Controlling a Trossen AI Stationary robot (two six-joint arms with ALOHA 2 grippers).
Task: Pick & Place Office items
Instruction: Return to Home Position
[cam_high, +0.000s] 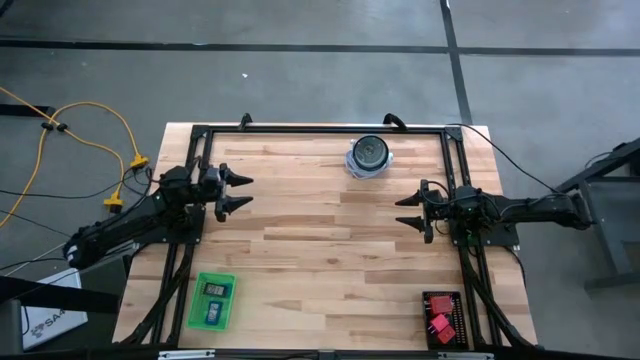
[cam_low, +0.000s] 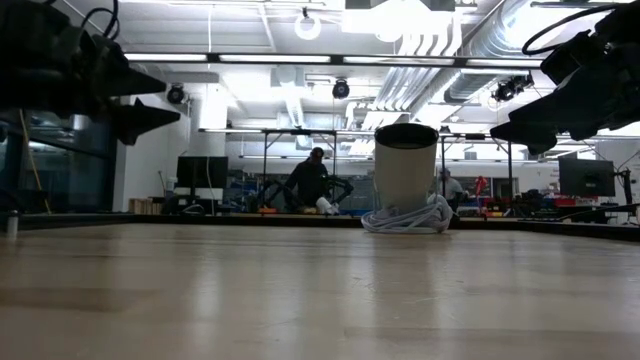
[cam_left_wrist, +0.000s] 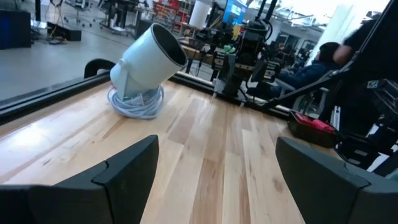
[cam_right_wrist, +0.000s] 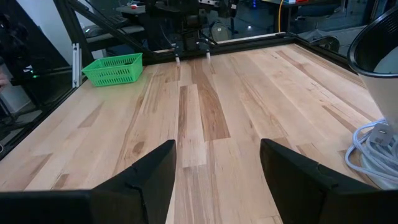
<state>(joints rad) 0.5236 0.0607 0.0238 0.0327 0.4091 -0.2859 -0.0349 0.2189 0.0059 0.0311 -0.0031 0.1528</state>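
Left gripper (cam_high: 246, 192) hovers spread and empty over the counter (cam_high: 320, 250); well off to its side, a green tray (cam_high: 229, 312) holds blue and teal pieces (cam_high: 213, 292). A white lamp (cam_high: 369, 157) stands ahead of it. Right gripper (cam_high: 402, 211) hovers spread and empty; a black tray (cam_high: 440, 298) off to its side holds red and pink pieces (cam_high: 440, 325).

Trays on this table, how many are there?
2. The green tray lies near the left corner of the table, the black tray near its right corner, both along the overhead picture's bottom edge. Nothing seems to hide another.
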